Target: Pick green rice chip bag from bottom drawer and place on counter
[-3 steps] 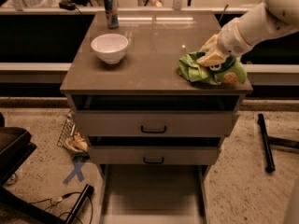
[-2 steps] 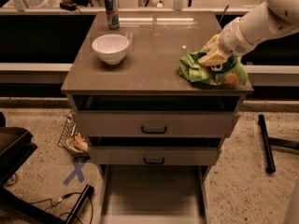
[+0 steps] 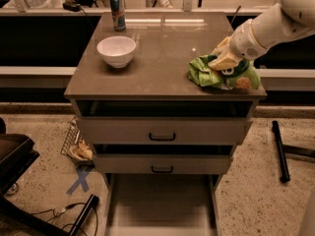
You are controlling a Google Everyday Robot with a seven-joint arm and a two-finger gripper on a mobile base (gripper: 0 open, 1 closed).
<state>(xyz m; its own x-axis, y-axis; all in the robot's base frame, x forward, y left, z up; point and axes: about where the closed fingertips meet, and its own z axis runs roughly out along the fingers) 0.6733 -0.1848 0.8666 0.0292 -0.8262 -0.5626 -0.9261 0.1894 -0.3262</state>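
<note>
Three drawers sit in one cabinet under the counter (image 3: 162,58), a glossy brown-grey slab.

Bottom drawer (image 3: 162,205): pulled well out at floor level. The pale tray floor shows nothing on it.

Two upper drawers (image 3: 162,131), black handles: both look slightly ajar, contents hidden.

Robot arm (image 3: 275,26): comes in from the right, sloping down over the slab's front right corner.

Green rice chip bag (image 3: 204,73): lies crumpled on that corner, close to the front edge, resting on the counter.

Gripper (image 3: 221,60): on top of the bag, touching it. Clamped or let go, I cannot tell.

Judgement: this is the placement step and nearly done, since the slab appears to carry the bag's weight.

White bowl (image 3: 116,50): left of centre, nothing seen inside.

Drink can (image 3: 117,13): upright, behind the bowl.
</note>
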